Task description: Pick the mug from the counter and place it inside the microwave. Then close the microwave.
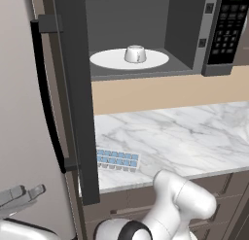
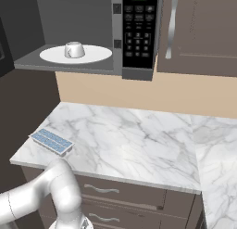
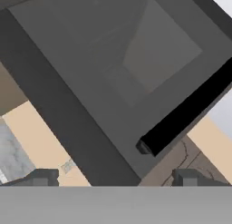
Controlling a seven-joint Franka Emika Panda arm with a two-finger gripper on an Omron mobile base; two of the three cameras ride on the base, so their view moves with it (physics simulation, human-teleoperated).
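Observation:
The small white mug [image 1: 135, 54] [image 2: 74, 49] stands on the round white plate [image 1: 109, 60] [image 2: 95, 54] inside the microwave [image 1: 194, 35] [image 2: 118, 38]. Its dark door [image 1: 73, 88] hangs wide open to the left, with the black handle [image 1: 46, 98] on the outer side. My gripper [image 1: 23, 194] is low at the left, outside the door and below the handle, open and holding nothing. In the hand view my gripper [image 3: 115, 178] faces the door's outer face [image 3: 104, 69] and the black handle [image 3: 190, 109], fingertips wide apart. The marble counter [image 1: 185, 137] [image 2: 139, 135] lies below the microwave.
A blue-celled ice cube tray [image 1: 116, 160] [image 2: 52, 141] lies near the counter's front left edge. Right of the microwave's keypad [image 2: 138, 33] hangs a brown wall cabinet [image 2: 199, 33]. Dark drawers [image 2: 125, 193] run under the counter. My arm's elbow [image 1: 185, 195] rises before the counter edge.

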